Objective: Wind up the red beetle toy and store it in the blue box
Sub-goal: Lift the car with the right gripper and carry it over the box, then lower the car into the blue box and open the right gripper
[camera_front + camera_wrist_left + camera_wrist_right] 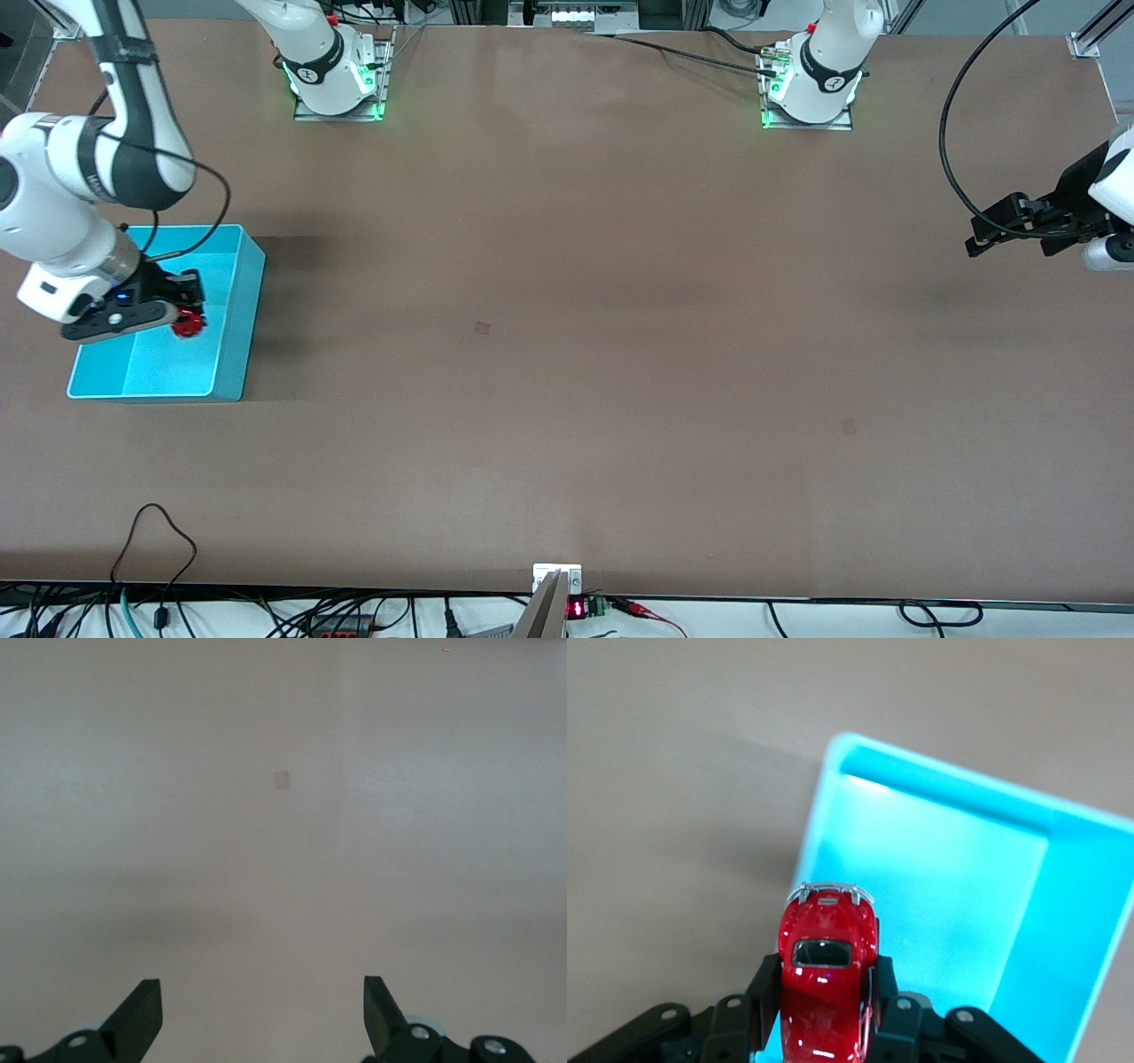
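- The right gripper [177,321], at the left edge of the front view, is clamped on the sides of the red beetle toy [188,325], holding it above the open blue box [232,341], likely so it can drop inside.
- In the right wrist view, the toy [826,988] sits tail-out between the fingers [764,992] over the box interior [939,886].
- The left gripper [1010,235], at the right edge, waits over bare table [567,354] with its jaws wide apart and empty.
- Count: 1 toy, 1 box, 2 grippers.
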Controlling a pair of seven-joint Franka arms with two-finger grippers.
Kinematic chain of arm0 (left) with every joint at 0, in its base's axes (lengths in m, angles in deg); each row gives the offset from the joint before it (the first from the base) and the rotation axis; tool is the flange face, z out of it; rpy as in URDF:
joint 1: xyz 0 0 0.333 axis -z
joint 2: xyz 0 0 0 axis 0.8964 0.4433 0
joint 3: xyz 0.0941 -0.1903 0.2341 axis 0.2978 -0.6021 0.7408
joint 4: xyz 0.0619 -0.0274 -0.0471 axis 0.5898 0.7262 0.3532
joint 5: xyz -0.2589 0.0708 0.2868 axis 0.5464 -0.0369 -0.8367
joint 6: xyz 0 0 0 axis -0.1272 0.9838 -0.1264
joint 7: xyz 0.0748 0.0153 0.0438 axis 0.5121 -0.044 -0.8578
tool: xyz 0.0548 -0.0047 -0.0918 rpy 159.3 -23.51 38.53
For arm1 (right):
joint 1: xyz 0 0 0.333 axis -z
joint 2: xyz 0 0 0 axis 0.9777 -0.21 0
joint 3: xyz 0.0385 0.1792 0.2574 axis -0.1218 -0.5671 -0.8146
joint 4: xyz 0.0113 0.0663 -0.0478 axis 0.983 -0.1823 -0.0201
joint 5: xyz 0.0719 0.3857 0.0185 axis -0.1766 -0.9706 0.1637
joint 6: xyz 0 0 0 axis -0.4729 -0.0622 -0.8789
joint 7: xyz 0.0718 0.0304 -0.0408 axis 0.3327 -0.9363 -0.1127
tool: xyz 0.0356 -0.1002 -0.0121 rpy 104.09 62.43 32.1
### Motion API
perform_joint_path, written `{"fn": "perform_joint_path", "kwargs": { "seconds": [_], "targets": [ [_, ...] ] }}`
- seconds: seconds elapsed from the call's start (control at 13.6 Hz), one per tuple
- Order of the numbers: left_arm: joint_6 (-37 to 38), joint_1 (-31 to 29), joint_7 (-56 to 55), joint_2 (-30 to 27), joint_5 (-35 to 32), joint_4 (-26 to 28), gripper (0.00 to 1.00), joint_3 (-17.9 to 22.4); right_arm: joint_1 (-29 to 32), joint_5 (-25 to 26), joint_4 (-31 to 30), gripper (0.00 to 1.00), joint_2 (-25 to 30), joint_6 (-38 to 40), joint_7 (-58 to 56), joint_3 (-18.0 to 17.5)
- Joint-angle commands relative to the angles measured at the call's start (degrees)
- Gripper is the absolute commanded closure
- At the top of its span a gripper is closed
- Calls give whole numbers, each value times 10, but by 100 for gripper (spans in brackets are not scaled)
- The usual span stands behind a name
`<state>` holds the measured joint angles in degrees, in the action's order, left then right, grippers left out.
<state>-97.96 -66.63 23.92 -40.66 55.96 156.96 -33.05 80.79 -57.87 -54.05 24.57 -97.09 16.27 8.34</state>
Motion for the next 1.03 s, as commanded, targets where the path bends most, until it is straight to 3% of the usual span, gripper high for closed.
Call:
{"fn": "perform_joint_path", "kwargs": {
  "seconds": [0.0, 0.29, 0.59, 0.81, 0.88, 0.95],
  "targets": [
    [9, -2, 8, 4, 5, -9, 0, 1, 0, -29, 3, 100, -32, -3, 43, 35],
    [13, 0, 9, 5, 3, -12, 0, 0, 2, -67, -5, 100, -74, -9, 53, 64],
    [12, 6, 9, 2, 0, -12, 0, -17, 9, -66, -75, 100, -105, -122, 33, 66],
    [11, -2, 8, 0, 0, -6, 0, -18, 11, -67, -79, 100, -116, -136, 30, 66],
    [11, -3, 8, 0, 0, -5, 0, -17, 11, -67, -79, 91, -120, -135, 30, 66],
    [11, -4, 8, 0, 0, -5, 0, -18, 10, -66, -78, 73, -121, -132, 29, 66]
  ]
}}
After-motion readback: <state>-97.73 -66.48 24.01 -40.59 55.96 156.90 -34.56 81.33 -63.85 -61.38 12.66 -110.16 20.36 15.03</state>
